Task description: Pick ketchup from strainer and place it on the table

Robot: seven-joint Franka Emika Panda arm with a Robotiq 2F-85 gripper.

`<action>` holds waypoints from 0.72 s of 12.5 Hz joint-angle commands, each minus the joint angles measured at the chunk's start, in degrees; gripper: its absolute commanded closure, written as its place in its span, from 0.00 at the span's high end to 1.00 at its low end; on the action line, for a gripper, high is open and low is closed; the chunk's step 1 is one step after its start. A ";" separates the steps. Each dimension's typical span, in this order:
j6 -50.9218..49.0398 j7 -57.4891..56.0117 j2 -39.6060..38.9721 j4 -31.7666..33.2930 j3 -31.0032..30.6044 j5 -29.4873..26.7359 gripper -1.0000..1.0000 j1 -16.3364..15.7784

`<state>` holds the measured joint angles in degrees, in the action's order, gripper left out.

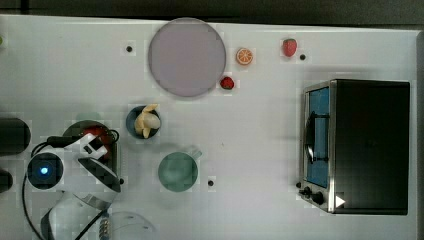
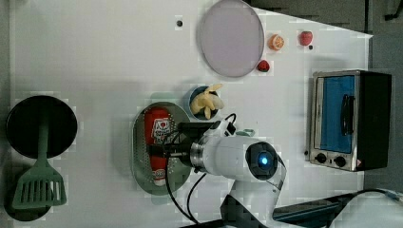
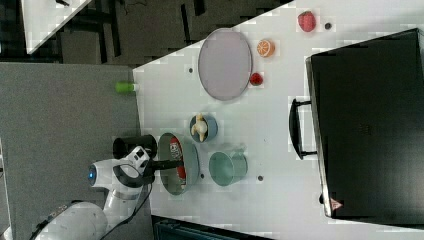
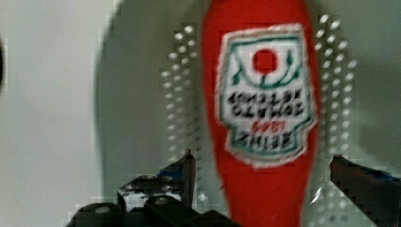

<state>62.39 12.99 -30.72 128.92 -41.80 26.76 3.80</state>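
In the left view, the small red plush ketchup bottle [image 2: 158, 142] lies in the pale green oval perforated strainer [image 2: 140, 156] on the white counter [image 2: 95, 57]. In the wrist view, the end effector [image 4: 262, 172] stands spread, fingers [image 4: 189, 170] flanking the bottle untouched

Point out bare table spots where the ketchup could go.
Bare table lies on the top view's left of the plate, and between the cup and the toaster oven. Crowded: strainer, banana bowl and cup cluster together.
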 commanded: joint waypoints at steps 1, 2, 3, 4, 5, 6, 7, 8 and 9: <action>1.20 6.00 -3.08 -4.09 2.07 1.77 1.00 -1.75; 1.14 6.32 -4.28 -4.96 2.86 1.83 0.96 -2.51; 1.13 6.32 -5.23 -5.69 3.66 1.85 0.84 -3.24; 1.21 6.31 -5.86 -6.21 4.17 1.86 0.71 -3.92; 1.70 6.31 -5.92 -6.48 4.05 1.85 0.60 -4.24; 1.29 6.44 -5.75 -6.45 4.08 1.85 0.58 -4.32; 1.15 6.43 -5.48 -6.43 4.01 1.84 0.58 -4.29; 0.68 6.43 -4.75 -6.33 3.96 1.81 0.58 -4.26; -0.49 6.43 -3.56 -6.11 3.68 1.69 0.58 -4.22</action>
<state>61.83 16.46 -35.95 123.21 -38.22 28.73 0.42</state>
